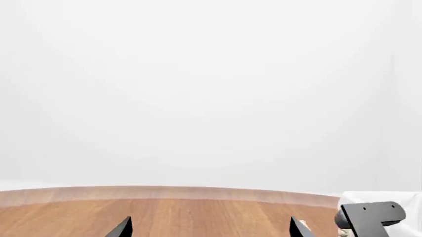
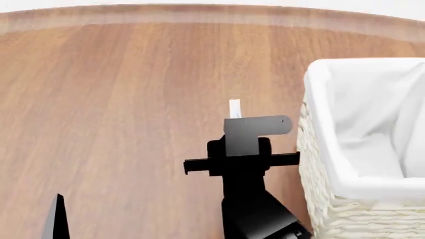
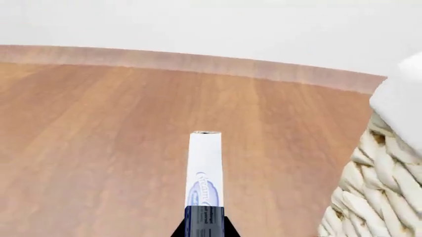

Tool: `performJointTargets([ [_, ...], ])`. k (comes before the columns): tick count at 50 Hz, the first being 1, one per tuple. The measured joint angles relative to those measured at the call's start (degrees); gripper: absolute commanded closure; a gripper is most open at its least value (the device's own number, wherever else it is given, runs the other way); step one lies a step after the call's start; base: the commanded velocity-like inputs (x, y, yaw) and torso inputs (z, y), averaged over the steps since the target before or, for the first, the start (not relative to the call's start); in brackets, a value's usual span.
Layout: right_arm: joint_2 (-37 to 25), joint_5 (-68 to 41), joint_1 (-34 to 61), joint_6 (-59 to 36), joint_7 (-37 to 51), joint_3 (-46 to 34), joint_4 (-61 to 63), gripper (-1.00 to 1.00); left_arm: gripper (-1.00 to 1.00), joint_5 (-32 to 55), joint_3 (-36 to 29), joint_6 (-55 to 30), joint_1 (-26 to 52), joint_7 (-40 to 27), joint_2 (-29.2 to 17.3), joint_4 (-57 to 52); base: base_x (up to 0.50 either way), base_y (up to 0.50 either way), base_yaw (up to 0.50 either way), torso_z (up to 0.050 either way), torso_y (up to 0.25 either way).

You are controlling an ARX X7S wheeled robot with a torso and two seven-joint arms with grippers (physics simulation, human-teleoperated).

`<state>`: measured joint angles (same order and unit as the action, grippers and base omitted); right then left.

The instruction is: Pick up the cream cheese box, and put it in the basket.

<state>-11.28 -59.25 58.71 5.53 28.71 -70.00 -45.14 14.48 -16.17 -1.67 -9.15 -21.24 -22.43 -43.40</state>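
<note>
Just beside the basket (image 2: pixel 332 164), above the tabletop (image 2: pixel 119 99), the right gripper (image 3: pixel 204 222) has the cream cheese box (image 3: pixel 205 168) pinched edge-on, its fingers (image 3: pixel 228 228) closed on the near end while most of the thin box juts forward past them. That's a slim hold (only the tail end is clamped), so I'd judge a quick swing toward the basket could twist it loose, or the jutting end could clip the liner rim. The left gripper (image 1: pixel 211 229) hangs idle, fingers spread apart, nothing between them.
</note>
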Motion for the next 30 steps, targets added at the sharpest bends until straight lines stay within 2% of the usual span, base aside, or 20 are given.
performJointTargets([
  [18, -6.93, 0.16, 3.4, -3.36, 7.32, -0.19, 17.75, 1.0, -1.0, 0.35, -0.27, -0.25, 0.21, -0.21, -0.36, 0.01, 0.0, 0.0, 0.0, 0.0, 0.179],
  [30, -12.92, 0.32, 7.59, -6.52, 13.29, 0.69, 32.72, 1.0, -1.0, 0.25, -0.56, -0.19, 0.21, -0.38, -0.54, -0.04, 0.0, 0.0, 0.0, 0.0, 0.25],
])
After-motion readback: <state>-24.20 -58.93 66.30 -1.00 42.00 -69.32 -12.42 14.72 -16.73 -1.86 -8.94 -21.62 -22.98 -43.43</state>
